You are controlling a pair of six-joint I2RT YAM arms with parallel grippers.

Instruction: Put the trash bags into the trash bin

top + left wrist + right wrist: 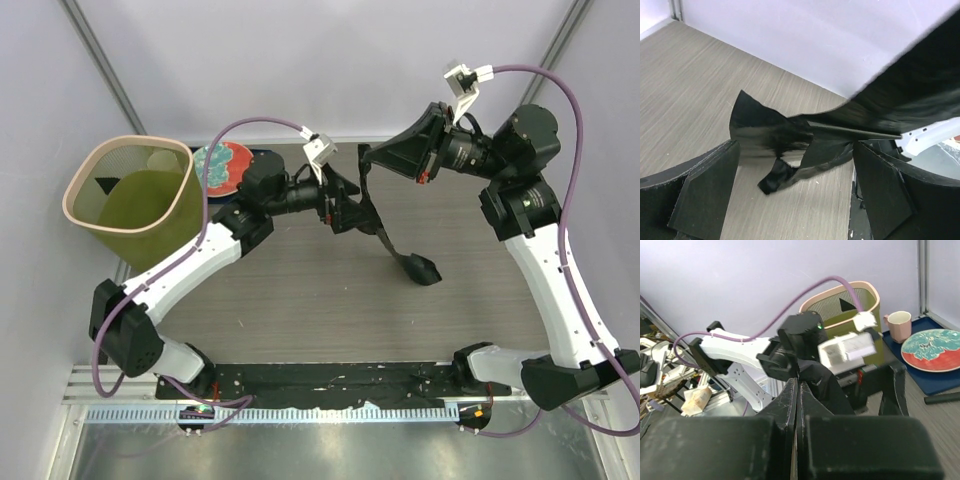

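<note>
– Over the middle of the worktop [300, 300] we have the trash bag [418, 268] strung out. Its top is pinched in the right pincer [796, 410], whose jaws are pressed together on the film, and its lower end hangs in the air above the wood.

– And our left pincer [796, 150] stands wide, one finger to either side of the crumpled middle. As far as we can tell it touches nothing.

– That is where we see the risk. The film is thin and slick. If the left closes on only a loose fold, we think the bag could slide out once we swing it across.

– Or stretch and tear, if both arms hold it and pull apart.

– The trash bin [70, 195] stands at the far left, well apart from the bag. We judge that a long tail hanging free could drag along the worktop, or drape over the pale rim instead of dropping inside.

– The plate [222, 165] lies just beside the bin, between it and the bag. A trailing end might sweep across it, or catch the cup [897, 325] next to it.

– We'd also expect the film to cling to the pads on release, light as it looks.
</note>
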